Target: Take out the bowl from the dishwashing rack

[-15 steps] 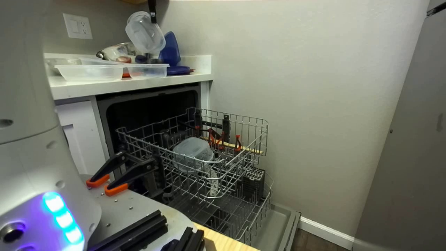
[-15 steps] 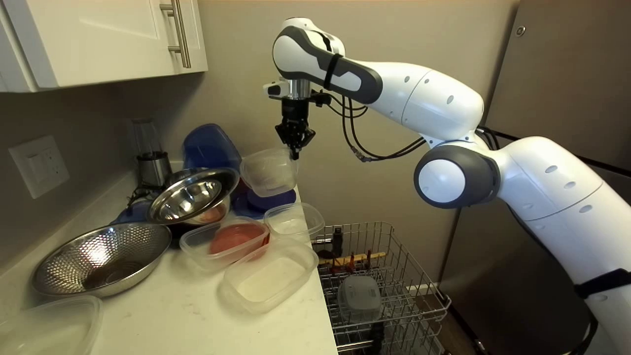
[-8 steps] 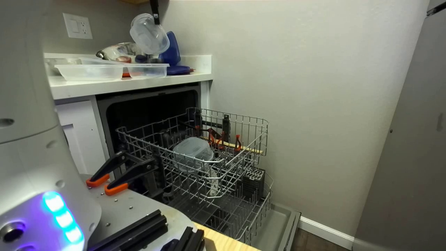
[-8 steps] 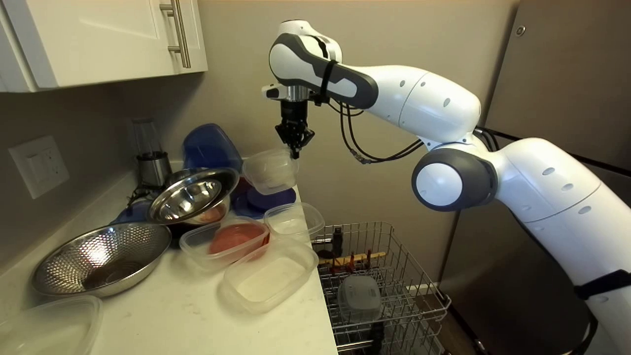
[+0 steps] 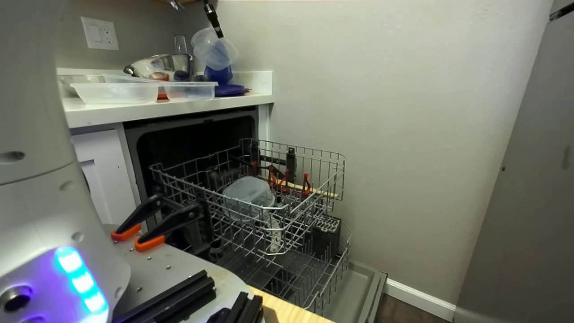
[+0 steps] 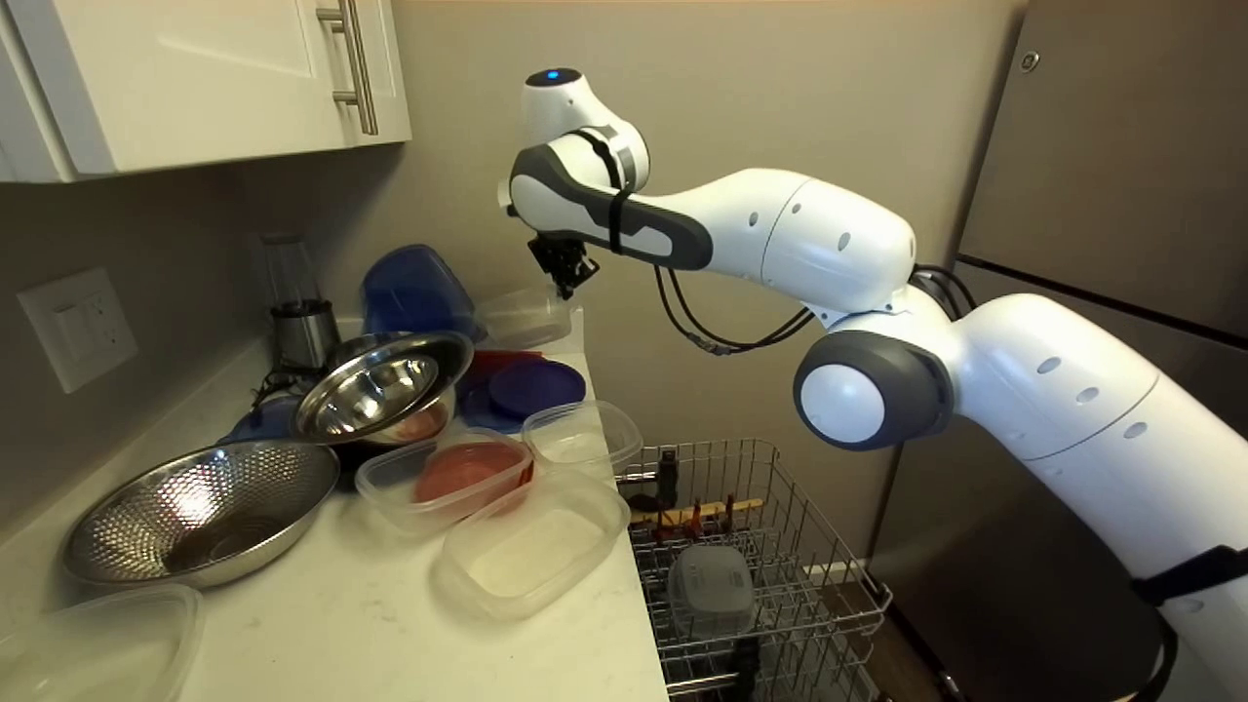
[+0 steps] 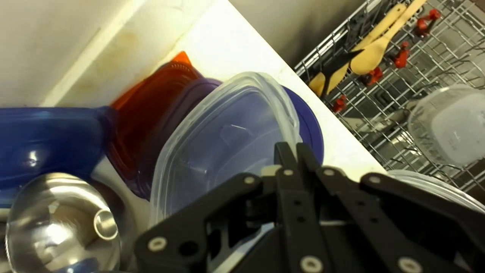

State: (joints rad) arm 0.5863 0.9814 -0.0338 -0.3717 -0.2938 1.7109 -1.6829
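The bowl (image 6: 526, 317) is pale and translucent. My gripper (image 6: 565, 289) is shut on its rim and holds it tilted above the far end of the countertop, over the blue lids. In the wrist view the fingertips (image 7: 291, 149) pinch the near rim of the bowl (image 7: 223, 136), which opens toward the camera. The bowl (image 5: 214, 48) also hangs below the fingers (image 5: 219, 33) in an exterior view. The dishwashing rack (image 5: 293, 224) is pulled out below the counter. It also shows in an exterior view (image 6: 814, 531). Whether the bowl touches anything beneath is unclear.
A larger translucent container (image 6: 712, 590) sits in the rack. The countertop (image 6: 409, 624) holds clear containers (image 6: 536, 546), a colander (image 6: 200, 512), steel bowls (image 6: 380, 390), a standing blue container (image 6: 414, 292) and blue lids (image 6: 536, 388). A cabinet (image 6: 224, 78) hangs above.
The arm has moved sideways and its wrist has tilted. The bowl, still gripped, has moved right and slightly down in an exterior view, away from the steel bowls. The rack and counter items have not moved.
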